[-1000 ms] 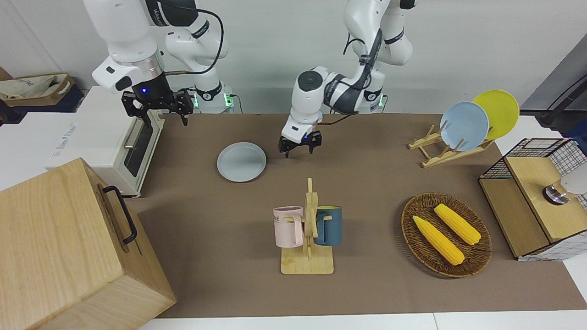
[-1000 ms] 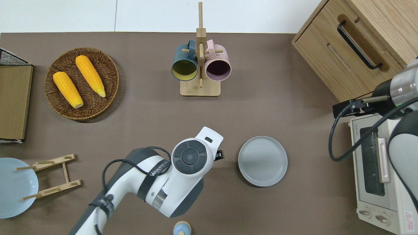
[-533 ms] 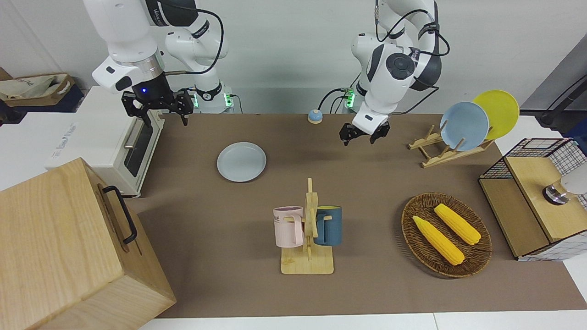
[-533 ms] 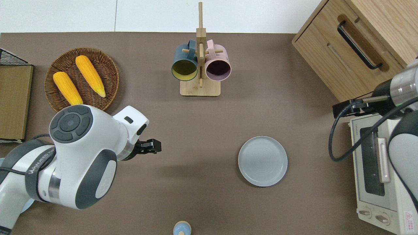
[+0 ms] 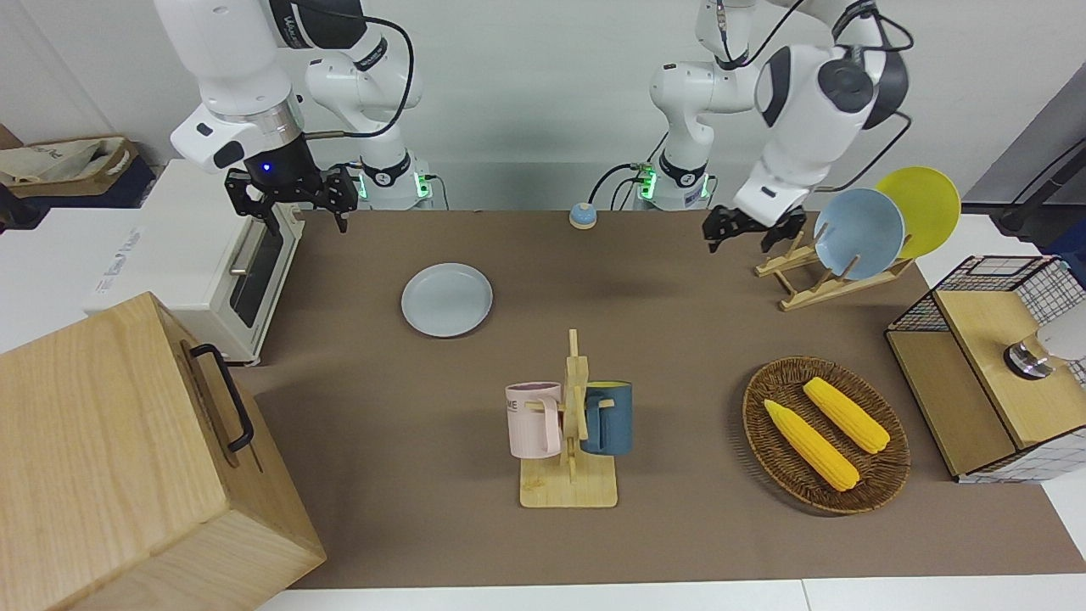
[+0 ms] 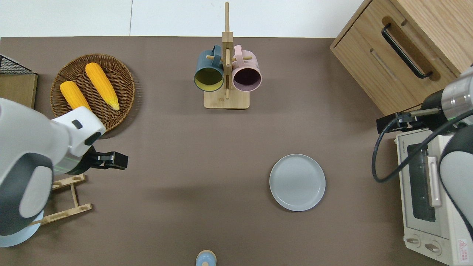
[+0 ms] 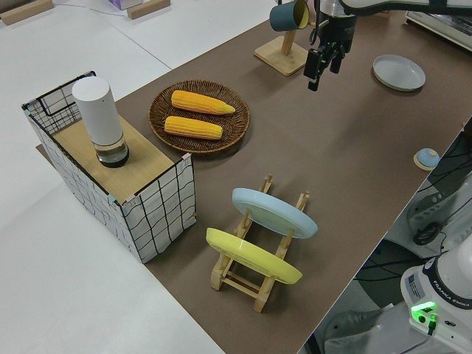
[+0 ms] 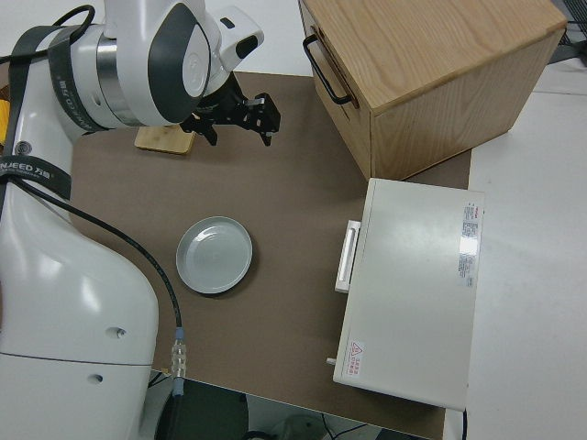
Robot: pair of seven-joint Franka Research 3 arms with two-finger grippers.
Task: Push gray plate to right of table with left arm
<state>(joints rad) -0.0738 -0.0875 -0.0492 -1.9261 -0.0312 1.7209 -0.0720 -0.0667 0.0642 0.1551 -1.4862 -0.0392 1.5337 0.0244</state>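
Observation:
The gray plate (image 5: pixel 447 299) lies flat on the brown table (image 5: pixel 679 331), toward the right arm's end, beside the toaster oven; it also shows in the overhead view (image 6: pixel 297 182), the left side view (image 7: pixel 399 71) and the right side view (image 8: pixel 215 255). My left gripper (image 5: pixel 752 229) is open and empty, up in the air far from the plate. In the overhead view it (image 6: pixel 119 161) hangs over bare table between the wicker basket and the wooden dish rack. My right gripper (image 5: pixel 289 206) is open and parked.
A mug rack (image 5: pixel 570 424) with a pink and a blue mug stands mid-table. A wicker basket (image 5: pixel 758 399) holds two corn cobs. A dish rack (image 5: pixel 814 284) holds a blue and a yellow plate. A toaster oven (image 5: pixel 212 263), a wooden cabinet (image 5: pixel 127 458), a wire basket (image 5: pixel 984 373) and a small bell (image 5: pixel 582 215) stand around.
My left arm has swung up and away from beside the gray plate toward its own end of the table. The plate and the right arm have not moved.

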